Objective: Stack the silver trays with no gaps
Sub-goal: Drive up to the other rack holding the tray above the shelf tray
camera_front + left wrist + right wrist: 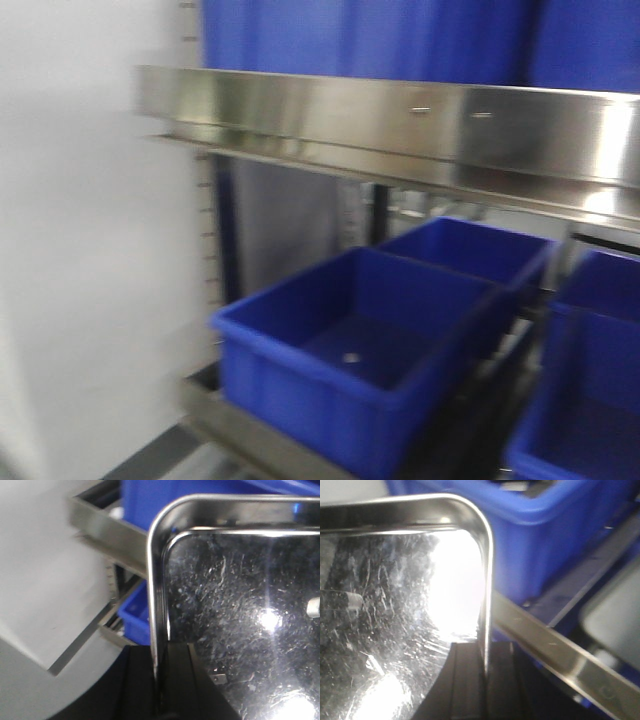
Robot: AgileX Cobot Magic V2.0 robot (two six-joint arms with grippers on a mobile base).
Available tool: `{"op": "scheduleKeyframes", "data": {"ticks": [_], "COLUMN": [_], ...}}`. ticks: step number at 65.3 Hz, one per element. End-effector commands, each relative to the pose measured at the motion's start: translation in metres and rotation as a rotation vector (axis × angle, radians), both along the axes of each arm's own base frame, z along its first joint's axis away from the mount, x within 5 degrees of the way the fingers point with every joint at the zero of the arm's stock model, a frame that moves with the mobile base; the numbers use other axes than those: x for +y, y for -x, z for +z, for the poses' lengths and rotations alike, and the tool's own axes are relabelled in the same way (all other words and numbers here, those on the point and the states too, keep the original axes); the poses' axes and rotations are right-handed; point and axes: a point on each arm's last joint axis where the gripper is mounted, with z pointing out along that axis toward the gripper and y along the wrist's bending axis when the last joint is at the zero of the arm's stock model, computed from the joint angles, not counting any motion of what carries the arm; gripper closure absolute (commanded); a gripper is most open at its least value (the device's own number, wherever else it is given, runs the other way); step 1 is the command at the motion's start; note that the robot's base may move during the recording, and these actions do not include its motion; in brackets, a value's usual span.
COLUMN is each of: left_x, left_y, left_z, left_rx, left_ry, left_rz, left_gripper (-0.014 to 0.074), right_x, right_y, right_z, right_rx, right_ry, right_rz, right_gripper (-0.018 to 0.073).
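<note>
Risk: silver tray (240, 605), rim pinched by closed fingers of left gripper (161, 677) and right gripper (485, 667), could slip or twist if arms desync, clipping steel shelf rail (400, 125).

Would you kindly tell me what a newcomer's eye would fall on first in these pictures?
A scratched, glare-lit silver tray fills both wrist views, its rolled rim running down between the dark left fingers and, at the opposite corner, the right fingers. In the front view, deep blue bins sit on the lower rack beneath a polished steel shelf rail.
</note>
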Motion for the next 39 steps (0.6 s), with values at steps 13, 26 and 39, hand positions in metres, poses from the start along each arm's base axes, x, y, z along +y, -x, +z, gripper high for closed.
{"op": "scheduleKeyframes", "data": {"ticks": [13,26,39], "left_x": [-0.0028,-0.0028,-0.0028], "left_y": [0.0019,0.0019,0.0019], "left_z": [0.0058,0.0058,0.0058], "left_rx": [-0.037,-0.037,-0.037], "left_ry": [0.002,0.002,0.002], "left_rz": [-0.029,-0.029,-0.029], "left_gripper": [0.0612,0.0612,0.0612], "right_x": [0.0019,0.0019,0.0019], "right_y": [0.0015,0.0015,0.0015], "right_z": [0.0102,0.0102,0.0102], "right_rx": [-0.075,-0.075,-0.075], "right_ry": [-0.033,-0.033,-0.033], "right_rz": [0.03,0.03,0.03], "right_gripper": [0.0634,0.0634,0.0634]}}
